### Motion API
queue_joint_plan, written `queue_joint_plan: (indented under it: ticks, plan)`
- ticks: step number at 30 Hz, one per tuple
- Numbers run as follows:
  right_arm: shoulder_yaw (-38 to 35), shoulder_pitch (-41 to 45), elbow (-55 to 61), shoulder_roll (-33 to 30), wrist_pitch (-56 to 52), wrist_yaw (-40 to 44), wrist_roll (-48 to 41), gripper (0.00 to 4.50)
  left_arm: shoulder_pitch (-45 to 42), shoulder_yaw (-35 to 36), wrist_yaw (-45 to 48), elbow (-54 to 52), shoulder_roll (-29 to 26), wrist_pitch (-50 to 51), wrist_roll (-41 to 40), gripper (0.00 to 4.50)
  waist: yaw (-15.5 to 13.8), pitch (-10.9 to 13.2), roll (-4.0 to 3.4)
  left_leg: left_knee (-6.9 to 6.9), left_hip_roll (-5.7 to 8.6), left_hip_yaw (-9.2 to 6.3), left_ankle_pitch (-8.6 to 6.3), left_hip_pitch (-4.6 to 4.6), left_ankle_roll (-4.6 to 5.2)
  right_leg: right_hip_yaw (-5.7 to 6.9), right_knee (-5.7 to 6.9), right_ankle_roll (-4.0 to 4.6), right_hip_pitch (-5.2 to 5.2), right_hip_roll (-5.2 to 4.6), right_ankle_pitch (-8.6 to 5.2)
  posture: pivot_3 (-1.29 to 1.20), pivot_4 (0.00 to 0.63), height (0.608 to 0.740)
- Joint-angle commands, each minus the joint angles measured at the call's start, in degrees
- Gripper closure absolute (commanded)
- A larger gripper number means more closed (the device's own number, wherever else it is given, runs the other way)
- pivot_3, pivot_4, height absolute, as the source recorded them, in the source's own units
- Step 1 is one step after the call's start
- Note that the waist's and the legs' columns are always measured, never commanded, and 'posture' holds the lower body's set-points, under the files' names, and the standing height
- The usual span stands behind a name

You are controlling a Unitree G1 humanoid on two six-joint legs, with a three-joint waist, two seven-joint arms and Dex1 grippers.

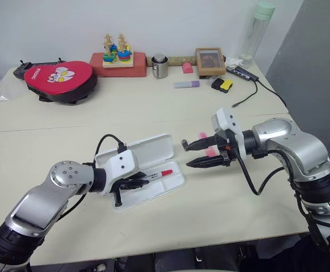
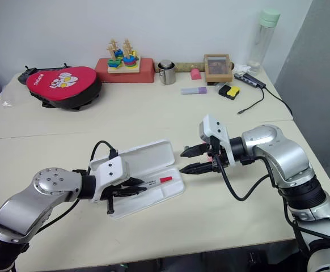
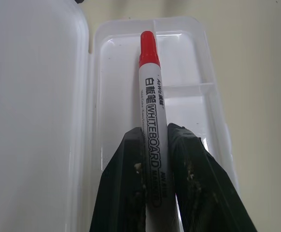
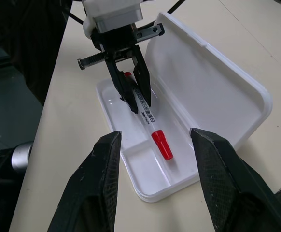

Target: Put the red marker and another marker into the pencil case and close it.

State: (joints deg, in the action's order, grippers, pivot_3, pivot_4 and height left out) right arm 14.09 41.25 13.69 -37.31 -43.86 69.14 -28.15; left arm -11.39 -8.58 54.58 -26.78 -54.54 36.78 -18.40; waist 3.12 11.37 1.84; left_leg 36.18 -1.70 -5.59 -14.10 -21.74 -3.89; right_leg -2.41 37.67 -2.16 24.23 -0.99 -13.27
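Two claws, left claw pinching red marker over pencil case, right claw spread, pink highlighter half hidden behind it

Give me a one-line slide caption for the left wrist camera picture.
Left gripper shut on the red marker, held over the tray of the open pencil case.
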Motion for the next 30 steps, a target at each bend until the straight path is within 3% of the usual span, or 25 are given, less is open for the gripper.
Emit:
queue_joint_plan:
  ticks: [1, 2, 10, 18, 23, 30]
  plan:
    - [-2.0, 0.97, 1.87, 0.13, -0.11, -0.65, -1.28, 2.16, 0.26, 0.15, 0.57, -2.01, -0.36, -1.3, 0.64, 3.71, 0.0, 0.0, 0.0, 0.0, 0.0, 0.0, 0.0, 0.0, 0.0, 0.0, 0.0, 0.0, 0.0, 0.0, 0.0, 0.0, 0.15, 0.74]
    - [-2.0, 0.99, 1.88, 0.04, -0.18, -0.73, -1.44, 2.16, 0.24, 0.21, 0.57, -2.07, -0.26, -1.27, 0.65, 3.36, 0.0, 0.0, 0.0, 0.0, 0.0, 0.0, 0.0, 0.0, 0.0, 0.0, 0.0, 0.0, 0.0, 0.0, 0.0, 0.0, 0.15, 0.74]
    - [-1.95, 0.98, 1.8, -0.17, -0.14, -0.86, -1.5, 2.16, 0.07, 1.66, 0.96, -2.28, 0.01, -1.42, -0.04, 1.89, 0.0, 0.0, 0.0, 0.0, 0.0, 0.0, 0.0, 0.0, 0.0, 0.0, 0.0, 0.0, 0.0, 0.0, 0.0, 0.0, 0.15, 0.74]
    - [-0.61, 1.71, -2.4, -0.81, 1.05, -4.76, 3.55, 2.16, -0.56, 15.32, 4.52, -6.6, -2.14, 5.4, -13.61, 0.07, 0.06, 0.0, 0.0, 0.01, 0.0, 0.0, 0.0, -0.01, 0.0, 0.0, 0.01, 0.0, 0.01, 0.0, 0.0, 0.0, 0.15, 0.74]
    - [0.34, 2.14, -6.47, -0.05, 2.33, -8.64, 8.15, 2.16, -0.49, 25.35, 6.05, -9.16, -5.87, 11.64, -22.35, 0.03, 0.15, 0.01, 0.01, 0.01, 0.0, 0.0, 0.0, 0.0, 0.0, 0.0, 0.01, 0.0, 0.01, 0.01, 0.0, 0.0, 0.15, 0.74]
    - [0.9, 2.97, -11.68, 3.06, 2.41, -14.81, 13.46, 2.16, 3.67, 34.05, 5.04, -10.14, -9.64, 14.83, -24.09, 0.03, 0.24, 0.05, -0.05, 0.0, -0.01, 0.02, 0.0, 0.02, 0.0, -0.01, 0.02, 0.01, 0.02, 0.01, -0.01, 0.0, 0.15, 0.74]
